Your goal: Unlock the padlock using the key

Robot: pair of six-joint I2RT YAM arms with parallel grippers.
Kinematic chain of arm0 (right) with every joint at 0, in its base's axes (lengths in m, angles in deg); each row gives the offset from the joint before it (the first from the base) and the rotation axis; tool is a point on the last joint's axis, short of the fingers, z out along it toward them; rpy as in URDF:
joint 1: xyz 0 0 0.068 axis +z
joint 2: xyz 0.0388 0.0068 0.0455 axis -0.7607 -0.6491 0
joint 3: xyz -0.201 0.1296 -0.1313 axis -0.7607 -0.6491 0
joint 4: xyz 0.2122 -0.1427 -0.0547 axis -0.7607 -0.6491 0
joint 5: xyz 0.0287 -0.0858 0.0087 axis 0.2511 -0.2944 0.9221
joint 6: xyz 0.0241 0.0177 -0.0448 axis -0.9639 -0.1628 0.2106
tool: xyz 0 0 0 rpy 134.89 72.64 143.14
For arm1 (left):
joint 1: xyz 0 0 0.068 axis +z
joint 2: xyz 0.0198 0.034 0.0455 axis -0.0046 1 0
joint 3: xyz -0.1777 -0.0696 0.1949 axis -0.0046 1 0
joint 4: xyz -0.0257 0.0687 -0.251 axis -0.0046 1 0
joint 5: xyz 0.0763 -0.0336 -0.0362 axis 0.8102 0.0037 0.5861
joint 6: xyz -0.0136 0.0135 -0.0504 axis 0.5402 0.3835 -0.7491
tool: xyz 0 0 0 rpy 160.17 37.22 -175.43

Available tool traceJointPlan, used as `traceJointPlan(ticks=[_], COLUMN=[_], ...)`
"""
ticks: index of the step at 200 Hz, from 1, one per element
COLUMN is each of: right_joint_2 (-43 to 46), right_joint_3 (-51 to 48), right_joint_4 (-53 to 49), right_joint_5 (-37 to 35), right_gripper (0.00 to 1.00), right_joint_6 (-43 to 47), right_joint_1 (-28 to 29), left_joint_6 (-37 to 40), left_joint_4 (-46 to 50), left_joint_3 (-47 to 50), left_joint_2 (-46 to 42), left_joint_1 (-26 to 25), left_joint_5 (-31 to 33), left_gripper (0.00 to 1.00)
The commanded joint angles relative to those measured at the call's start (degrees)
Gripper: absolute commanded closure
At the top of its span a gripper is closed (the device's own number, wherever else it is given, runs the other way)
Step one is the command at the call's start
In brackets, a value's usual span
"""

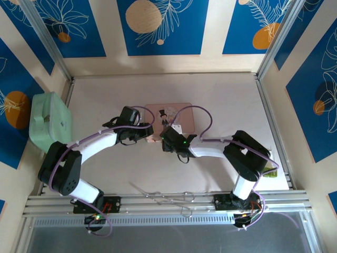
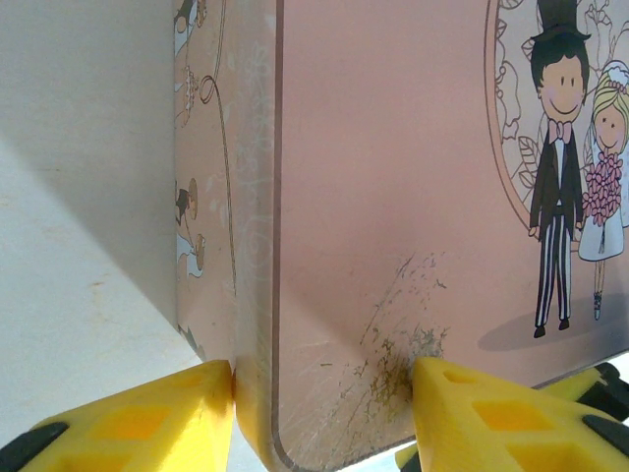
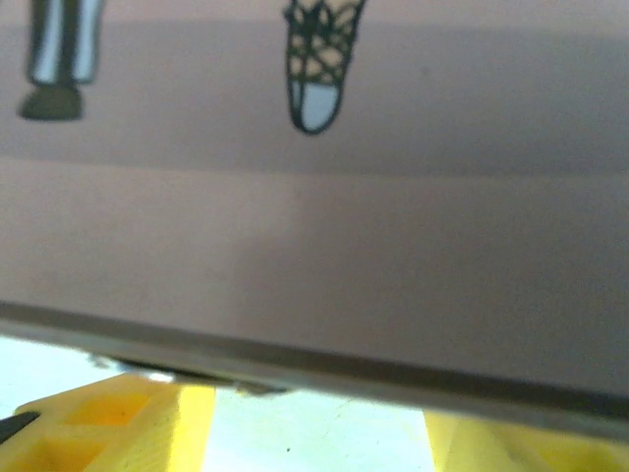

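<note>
Two arms (image 1: pixel 100 141) — one pink box (image 1: pixel 171 113), one mint-green case (image 1: pixel 50 124).

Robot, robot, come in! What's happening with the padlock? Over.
Left gripper part open at box corner. Right gripper open at box's near edge. Padlock too small to pick out. Over.

scuffed pink box (image 2: pixel 393 197), maybe tin, plastic gripper (image 2: pixel 324 408)
</note>
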Motion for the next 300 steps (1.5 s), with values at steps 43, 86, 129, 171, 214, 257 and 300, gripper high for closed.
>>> traceJointPlan(ticks=[43,86,129,171,214,257,300], right_joint_2=[-3.5,-2.8,-1.9,-1.2,-0.6,0.6,2.7], right_joint_3=[4.8,5.4,5.0,4.2,1.6,0.0,-2.7], right_joint_4=[-3.2,-1.9,1.0,4.4,8.4,8.9,11.0], right_joint_5=[-2.1,-1.4,0.9,4.8,8.2,8.9,9.7], right_gripper=[0.44,0.45,0.51,0.50,0.52,0.53,0.57], right_joint_6=[1.0,1.7,3.4,4.0,2.4,1.0,-0.7], right_joint_1=[-0.6,-0.4,-0.8,-1.9,-4.0,-4.3,-5.5], left_joint_6=[1.8,2.0,2.1,2.2,2.4,2.4,2.7], left_joint_4=[2.5,2.5,2.4,2.2,2.3,2.3,2.6], left_joint_3=[0.2,0.4,0.8,0.8,0.7,1.0,1.0], left_joint_2=[-0.7,-0.8,-0.9,-1.0,-1.2,-1.1,-1.4], left_joint_1=[-0.6,-0.6,-0.6,-0.6,-0.6,-0.6,-0.4], left_joint_5=[-2.6,-2.7,-2.9,-3.0,-3.1,-3.0,-2.9], left_gripper=[0.51,0.52,0.52,0.52,0.53,0.55,0.55])
